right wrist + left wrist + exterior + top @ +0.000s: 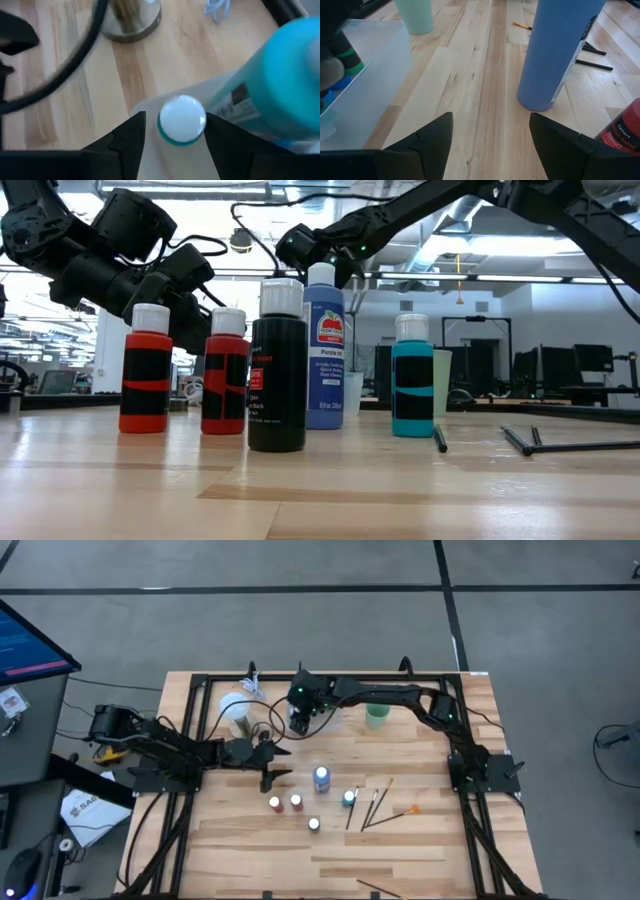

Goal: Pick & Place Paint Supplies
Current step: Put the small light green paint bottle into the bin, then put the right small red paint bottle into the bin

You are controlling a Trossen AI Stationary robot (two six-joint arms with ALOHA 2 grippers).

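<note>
Paint bottles (276,365) stand mid-tabletop (400,850): two red, a black, a blue, a teal, w/ brushes (375,805) lying just beside them. My right jaws (175,131) hang over the clear tray (365,80) at the far edge, spread open around a white-capped teal bottle (181,120), not pinching it. My left jaws (490,135) sit low, wide open, empty, near the blue bottle (559,50).

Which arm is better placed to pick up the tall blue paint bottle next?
The left. Its open gripper faces the blue paint bottle, which stands close ahead of it. The right gripper is farther back, over the clear tray, at a teal bottle.
</note>
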